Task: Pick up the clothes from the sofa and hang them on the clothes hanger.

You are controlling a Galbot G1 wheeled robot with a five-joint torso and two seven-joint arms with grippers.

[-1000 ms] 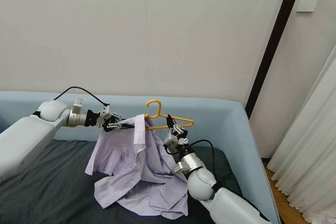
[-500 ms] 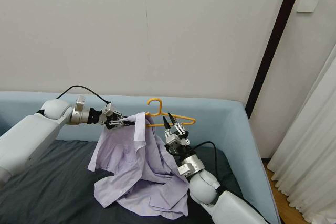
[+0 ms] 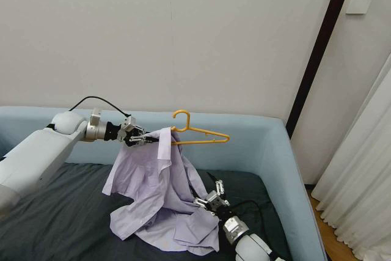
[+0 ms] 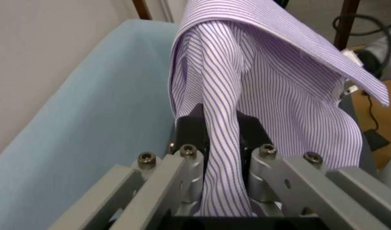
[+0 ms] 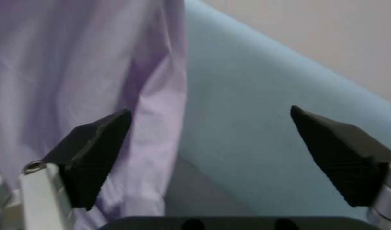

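My right gripper [image 3: 209, 198] had dropped away from the hanger [image 3: 201, 141], jaws apart beside the shirt [image 3: 153, 181]. My left gripper [image 3: 142, 140] pinched its collar, with the sofa [image 3: 269, 145] back close behind.

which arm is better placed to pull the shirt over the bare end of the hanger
Probably right: the right hand is open beside the shirt, below the bare end of the hanger. The left hand is shut on the shirt.

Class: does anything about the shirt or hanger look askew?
Yes: the purple shirt, pinched by the left end effector, covers one side of the orange hanger; its other arm juts out bare, and the hem lies heaped on the sofa.
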